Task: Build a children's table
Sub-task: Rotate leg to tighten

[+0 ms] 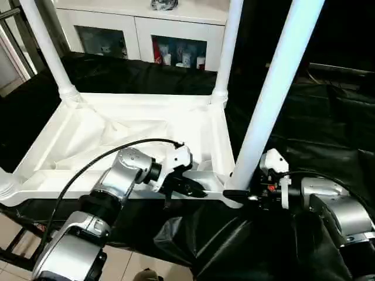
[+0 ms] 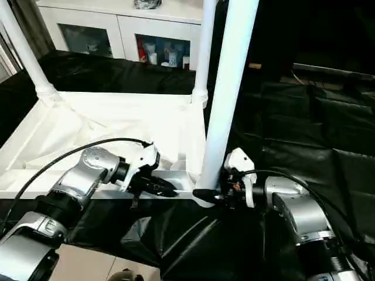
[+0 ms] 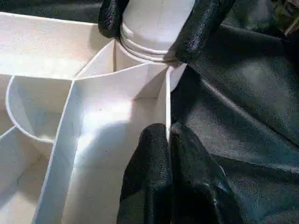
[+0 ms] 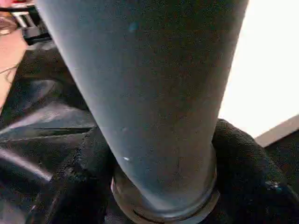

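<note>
Upside down on the black-draped work table (image 1: 328, 134) lies the white tabletop (image 1: 146, 132), ribbed underside up. Two legs (image 1: 227, 52) stand in its far corner sockets, and a third leg (image 1: 275, 88) rises from the near right socket. The right gripper (image 3: 154, 30) straddles this leg's base, a finger (image 3: 201, 28) pressed on either side. The left gripper (image 3: 169, 163) is pinched narrow on the thin rim wall (image 3: 167, 100) of the tabletop's near edge, just beside that corner.
</note>
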You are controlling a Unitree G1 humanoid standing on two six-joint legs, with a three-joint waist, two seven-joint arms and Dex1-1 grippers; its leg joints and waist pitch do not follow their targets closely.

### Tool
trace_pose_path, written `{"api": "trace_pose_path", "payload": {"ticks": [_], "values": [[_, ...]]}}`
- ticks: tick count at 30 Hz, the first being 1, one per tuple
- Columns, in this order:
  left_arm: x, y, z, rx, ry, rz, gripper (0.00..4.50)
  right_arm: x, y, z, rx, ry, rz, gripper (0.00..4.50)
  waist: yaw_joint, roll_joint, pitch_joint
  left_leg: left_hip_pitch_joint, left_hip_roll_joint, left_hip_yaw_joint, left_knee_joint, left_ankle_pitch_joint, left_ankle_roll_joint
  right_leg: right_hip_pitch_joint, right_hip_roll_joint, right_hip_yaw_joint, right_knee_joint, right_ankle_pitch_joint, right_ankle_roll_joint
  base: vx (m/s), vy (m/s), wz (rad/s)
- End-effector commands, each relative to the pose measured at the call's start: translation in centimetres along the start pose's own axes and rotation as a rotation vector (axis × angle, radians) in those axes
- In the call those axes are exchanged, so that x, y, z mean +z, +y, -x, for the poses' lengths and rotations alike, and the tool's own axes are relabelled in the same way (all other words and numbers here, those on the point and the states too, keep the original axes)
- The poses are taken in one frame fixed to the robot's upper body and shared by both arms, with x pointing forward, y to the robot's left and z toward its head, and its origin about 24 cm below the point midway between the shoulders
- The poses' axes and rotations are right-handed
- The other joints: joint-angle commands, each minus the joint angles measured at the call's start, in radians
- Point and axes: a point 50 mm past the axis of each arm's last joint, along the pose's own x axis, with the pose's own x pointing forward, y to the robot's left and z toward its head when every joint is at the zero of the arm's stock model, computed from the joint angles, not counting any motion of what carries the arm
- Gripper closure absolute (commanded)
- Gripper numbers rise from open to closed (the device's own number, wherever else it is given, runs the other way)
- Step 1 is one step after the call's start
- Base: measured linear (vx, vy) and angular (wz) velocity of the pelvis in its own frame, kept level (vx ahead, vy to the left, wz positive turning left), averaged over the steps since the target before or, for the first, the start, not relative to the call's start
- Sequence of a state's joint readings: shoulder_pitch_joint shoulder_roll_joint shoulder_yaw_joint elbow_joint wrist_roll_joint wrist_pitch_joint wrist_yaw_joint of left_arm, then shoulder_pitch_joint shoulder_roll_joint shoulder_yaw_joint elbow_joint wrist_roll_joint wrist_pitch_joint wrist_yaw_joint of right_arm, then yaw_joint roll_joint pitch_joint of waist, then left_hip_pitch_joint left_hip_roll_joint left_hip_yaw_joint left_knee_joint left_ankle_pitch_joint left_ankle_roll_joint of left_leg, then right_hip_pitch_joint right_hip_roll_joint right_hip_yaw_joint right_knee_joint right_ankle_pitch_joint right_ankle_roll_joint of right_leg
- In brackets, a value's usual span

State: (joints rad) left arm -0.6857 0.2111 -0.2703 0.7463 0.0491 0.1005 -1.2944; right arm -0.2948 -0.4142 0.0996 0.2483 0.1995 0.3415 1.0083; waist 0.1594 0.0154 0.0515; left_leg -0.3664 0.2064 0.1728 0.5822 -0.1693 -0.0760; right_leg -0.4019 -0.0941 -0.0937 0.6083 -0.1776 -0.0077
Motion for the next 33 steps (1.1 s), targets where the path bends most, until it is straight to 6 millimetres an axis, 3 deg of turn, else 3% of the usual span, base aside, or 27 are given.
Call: {"api": "trace_pose_path", "payload": {"ticks": [1,2,3,5,8,9,11,15,16,22,29,33], "values": [[3.3,1.0,-1.7,0.11,-0.132,-0.035,4.5,-1.4,-0.4,-2.4,-0.185,0.026,-0.099,1.86,-0.013,-0.015,-0.062,0.005,0.021,-0.008,-0.073,-0.246,0.004,0.05,-0.063,0.045,-0.089,-0.349,-0.162,0.0,0.0,0.0],[3.6,1.1,-2.1,0.137,-0.132,-0.03,4.5,-1.4,-0.6,-2.8,-0.23,0.012,-0.121,1.86,-0.018,-0.017,-0.06,0.003,0.02,-0.009,-0.074,-0.25,-0.002,0.051,-0.064,0.044,-0.09,-0.365,-0.154,0.0,0.0,0.0],[3.9,1.4,-2.6,0.173,-0.136,-0.024,4.5,-1.3,-0.8,-3.2,-0.273,0.001,-0.146,1.87,-0.024,-0.015,-0.061,0.01,0.019,-0.009,-0.073,-0.276,-0.006,0.047,-0.064,0.044,-0.097,-0.392,-0.145,0.0,0.0,0.0],[4.4,1.6,-3.2,0.214,-0.141,-0.016,4.5,-1.3,-1.0,-3.7,-0.321,-0.008,-0.17,1.87,-0.026,-0.015,-0.061,0.011,0.019,-0.007,-0.072,-0.28,0.003,0.046,-0.063,0.047,-0.101,-0.398,-0.137,0.0,0.0,0.0],[5.4,1.9,-4.4,0.28,-0.147,-0.002,4.5,-1.1,-1.0,-5.0,-0.401,-0.024,-0.198,1.88,-0.025,-0.011,-0.065,0.009,0.019,-0.007,-0.071,-0.254,0.004,0.048,-0.061,0.048,-0.093,-0.33,-0.148,0.0,0.0,0.0],[5.7,2.0,-4.8,0.3,-0.143,-0.002,4.5,-0.9,-0.9,-5.6,-0.43,-0.03,-0.207,1.88,-0.023,-0.004,-0.067,0.009,0.019,-0.007,-0.07,-0.24,0.004,0.049,-0.061,0.049,-0.089,-0.296,-0.158,0.0,0.0,0.0],[6.2,2.2,-5.4,0.339,-0.136,-0.009,4.5,-0.6,-0.7,-6.8,-0.481,-0.032,-0.209,1.88,-0.025,-0.003,-0.067,0.008,0.018,-0.005,-0.069,-0.235,0.006,0.048,-0.058,0.05,-0.088,-0.254,-0.17,0.0,0.0,0.0],[6.2,2.0,-5.9,0.317,-0.116,-0.035,4.5,0.4,0.1,-8.1,-0.445,-0.078,-0.129,1.88,-0.025,-0.001,-0.065,0.009,0.015,-0.006,-0.071,-0.258,0.014,0.051,-0.062,0.047,-0.095,-0.307,-0.153,0.0,0.0,0.0],[6.1,1.9,-5.9,0.314,-0.115,-0.037,4.5,0.5,0.1,-8.1,-0.43,-0.091,-0.125,1.53,-0.025,-0.001,-0.066,0.008,0.016,-0.006,-0.072,-0.263,0.017,0.052,-0.061,0.048,-0.096,-0.314,-0.148,0.0,0.0,0.0],[5.3,1.8,-5.3,0.261,-0.108,-0.059,4.5,0.8,-0.2,-7.1,-0.376,-0.108,-0.096,0.82,-0.024,-0.004,-0.067,0.005,0.019,-0.006,-0.072,-0.24,0.03,0.054,-0.06,0.049,-0.09,-0.268,-0.16,0.0,0.0,0.0],[4.4,0.9,-4.0,0.099,-0.139,-0.093,4.5,0.9,0.2,-4.7,-0.146,-0.108,0.007,0.82,-0.016,-0.009,-0.069,0.0,0.021,-0.002,-0.065,-0.19,0.074,0.06,-0.062,0.049,-0.081,-0.188,-0.189,0.0,0.0,0.0],[3.6,0.1,-2.9,-0.019,-0.134,-0.116,4.5,0.7,0.6,-2.6,-0.007,-0.072,0.043,0.82,-0.007,-0.006,-0.065,0.004,0.028,-0.001,-0.068,-0.223,0.079,0.056,-0.063,0.047,-0.084,-0.241,-0.198,0.0,0.0,0.0]]}}
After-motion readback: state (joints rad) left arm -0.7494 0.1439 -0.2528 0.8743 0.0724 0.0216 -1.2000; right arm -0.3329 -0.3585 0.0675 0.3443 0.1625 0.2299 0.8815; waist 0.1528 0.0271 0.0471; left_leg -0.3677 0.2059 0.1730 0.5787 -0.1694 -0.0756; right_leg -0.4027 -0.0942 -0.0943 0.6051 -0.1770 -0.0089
